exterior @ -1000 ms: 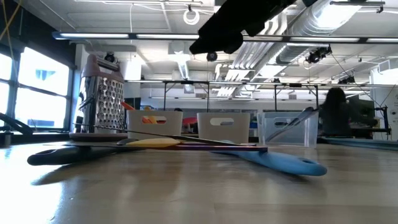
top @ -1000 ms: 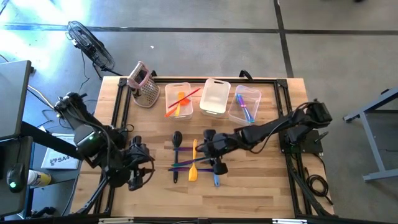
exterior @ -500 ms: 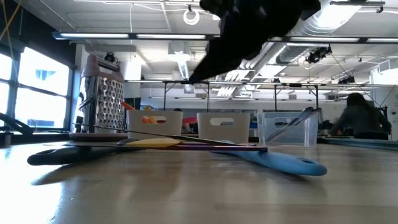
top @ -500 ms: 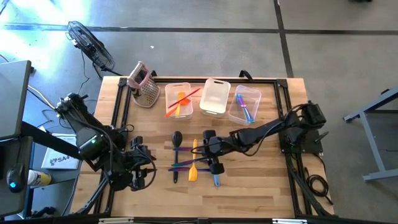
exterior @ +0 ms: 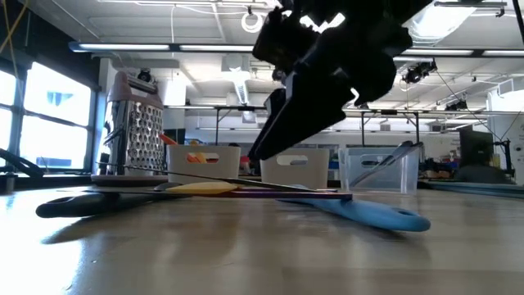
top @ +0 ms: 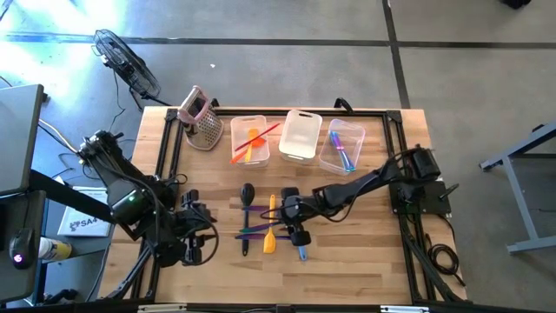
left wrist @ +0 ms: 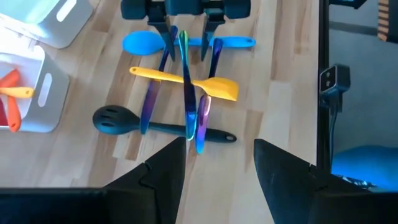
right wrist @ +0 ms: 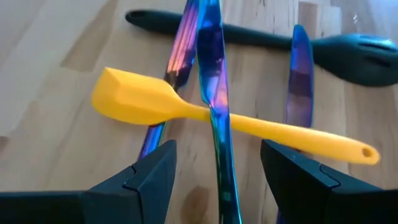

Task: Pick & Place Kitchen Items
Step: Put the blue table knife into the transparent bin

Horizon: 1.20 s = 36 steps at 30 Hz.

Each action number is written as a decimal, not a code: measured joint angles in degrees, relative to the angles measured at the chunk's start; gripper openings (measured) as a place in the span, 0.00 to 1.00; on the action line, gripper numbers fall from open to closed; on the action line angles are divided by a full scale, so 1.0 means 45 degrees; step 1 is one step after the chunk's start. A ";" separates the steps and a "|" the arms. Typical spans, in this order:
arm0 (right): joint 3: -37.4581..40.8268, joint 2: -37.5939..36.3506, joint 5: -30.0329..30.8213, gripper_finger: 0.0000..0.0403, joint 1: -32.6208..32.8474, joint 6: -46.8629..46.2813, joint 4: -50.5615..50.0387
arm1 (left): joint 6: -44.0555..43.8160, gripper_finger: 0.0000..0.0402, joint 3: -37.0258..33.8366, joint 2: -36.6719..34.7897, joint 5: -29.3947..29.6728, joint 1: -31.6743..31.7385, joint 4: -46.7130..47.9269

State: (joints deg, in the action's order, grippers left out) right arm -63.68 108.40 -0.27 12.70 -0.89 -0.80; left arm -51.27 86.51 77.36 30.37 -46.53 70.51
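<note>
Right wrist view: open right gripper (right wrist: 214, 171) straddles the iridescent utensil (right wrist: 214, 93) crossing the yellow spatula (right wrist: 186, 109); next, close.

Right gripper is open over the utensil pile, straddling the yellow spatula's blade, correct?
Not quite. The right gripper is open over the pile, but its fingers straddle an iridescent knife lying across the yellow spatula, whose blade sits off to one side. The right wrist view shows it.

The dark right arm reaches across the table, its two-finger right gripper (top: 290, 221) low with fingers (right wrist: 151, 180) spread apart. The left gripper (top: 193, 235) waits near the table's left edge, fingers (left wrist: 166, 167) parted.
</note>
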 joint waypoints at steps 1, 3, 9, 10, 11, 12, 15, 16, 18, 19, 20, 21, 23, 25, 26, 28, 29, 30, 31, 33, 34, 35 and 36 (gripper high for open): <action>0.0000 0.0020 0.0014 0.56 0.0008 0.0004 -0.0055 | -0.0005 0.46 0.0007 0.0017 -0.0002 0.0002 0.0016; 0.0000 0.0080 0.0026 0.56 0.0011 -0.0003 0.0080 | 0.0000 0.46 0.0007 0.0044 -0.0001 0.0002 0.0024; -0.0019 0.0391 0.0053 0.56 0.0008 -0.0155 0.0297 | -0.0005 0.46 0.0007 0.0183 -0.0061 0.0002 0.0096; 0.0005 0.0402 0.0062 0.56 0.0008 -0.0126 0.0166 | -0.0005 0.46 0.0007 0.0223 -0.0059 0.0002 0.0093; 0.0024 0.0402 0.0029 0.56 0.0008 -0.0122 0.0163 | -0.0005 0.46 0.0010 0.0252 -0.0058 0.0002 0.0094; 0.0012 0.0427 0.0046 0.56 0.0013 -0.0121 0.0262 | -0.0005 0.46 0.0012 0.0280 -0.0061 0.0002 0.0096; -0.0005 0.0443 0.0046 0.56 0.0008 -0.0118 0.0254 | -0.0005 0.46 0.0011 0.0301 -0.0241 0.0002 0.0094; -0.0005 0.0446 0.0030 0.56 0.0008 -0.0112 0.0257 | -0.0005 0.46 0.0012 0.0300 -0.0261 0.0002 0.0087; -0.0005 0.0446 0.0028 0.56 0.0013 -0.0097 0.0253 | -0.0005 0.46 0.0012 0.0301 -0.0272 0.0002 0.0086; -0.0005 0.0446 0.0024 0.56 0.0013 -0.0093 0.0244 | -0.0005 0.46 0.0012 0.0301 -0.0272 0.0002 0.0086; -0.0005 0.0446 0.0024 0.56 0.0013 -0.0092 0.0238 | -0.0005 0.46 0.0012 0.0301 -0.0254 0.0002 0.0091; -0.0005 0.0446 0.0024 0.56 0.0009 -0.0092 0.0238 | -0.0005 0.46 0.0012 0.0301 -0.0231 0.0002 0.0083; -0.0005 0.0446 0.0024 0.56 0.0008 -0.0087 0.0238 | -0.0007 0.46 0.0011 0.0301 -0.0228 0.0002 0.0084; -0.0005 0.0451 0.0024 0.56 0.0013 -0.0087 0.0228 | -0.0006 0.46 0.0012 0.0301 -0.0217 0.0002 0.0086; -0.0005 0.0494 0.0021 0.56 0.0013 -0.0087 0.0254 | -0.0005 0.46 0.0012 0.0301 -0.0199 0.0002 0.0086; -0.0004 0.0551 0.0017 0.56 0.0008 -0.0087 0.0210 | -0.0005 0.46 0.0012 0.0301 -0.0185 0.0002 0.0081; 0.0000 0.0557 -0.0030 0.56 0.0008 -0.0087 0.0162 | -0.0005 0.46 0.0012 0.0301 -0.0185 0.0002 0.0085; 0.0000 0.0614 -0.0076 0.56 0.0008 -0.0086 0.0227 | -0.0008 0.46 0.0012 0.0301 -0.0185 0.0002 0.0086; -0.0008 0.0673 -0.0124 0.56 0.0010 -0.0083 0.0288 | -0.0007 0.46 0.0012 0.0298 -0.0185 0.0002 0.0081; 0.0003 0.0731 -0.0163 0.56 0.0013 -0.0084 0.0149 | -0.0006 0.46 0.0011 0.0299 -0.0185 0.0002 0.0084; 0.0010 0.0769 -0.0165 0.56 0.0008 -0.0083 0.0176 | -0.0010 0.46 0.0012 0.0297 -0.0183 0.0002 0.0081; 0.0005 0.0786 -0.0161 0.56 0.0008 -0.0083 0.0277 | -0.0010 0.46 0.0011 0.0301 -0.0179 0.0002 0.0080; 0.0000 0.0786 -0.0156 0.56 0.0003 -0.0083 0.0268 | -0.0010 0.46 0.0012 0.0301 -0.0175 0.0002 0.0081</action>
State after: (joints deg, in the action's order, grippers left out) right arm -63.68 111.94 -0.97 12.71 -1.26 0.41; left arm -51.31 86.56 78.72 29.58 -46.52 70.87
